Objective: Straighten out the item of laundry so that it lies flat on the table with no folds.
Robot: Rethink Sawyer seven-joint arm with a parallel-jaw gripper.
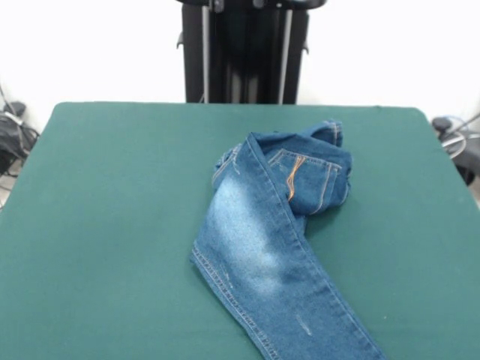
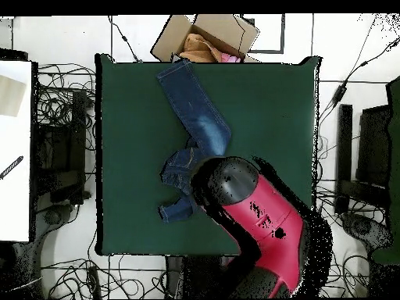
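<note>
Faded blue jeans (image 1: 262, 247), green table (image 1: 105, 225)

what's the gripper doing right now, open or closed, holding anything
gripper: holding nothing, but open or closed cannot be told; the red arm hangs over the jeans and hides it in the overhead view, and the front view shows only a bit of it at the top edge.

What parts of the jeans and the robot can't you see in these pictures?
- Gripper: hidden under the red arm in the overhead view, and mostly cut off by the front view's top edge.
- Jeans: the leg end is cut off by the front view's bottom edge.
- Jeans' waist: partly covered by the arm overhead, and bunched up in the front view.
</note>
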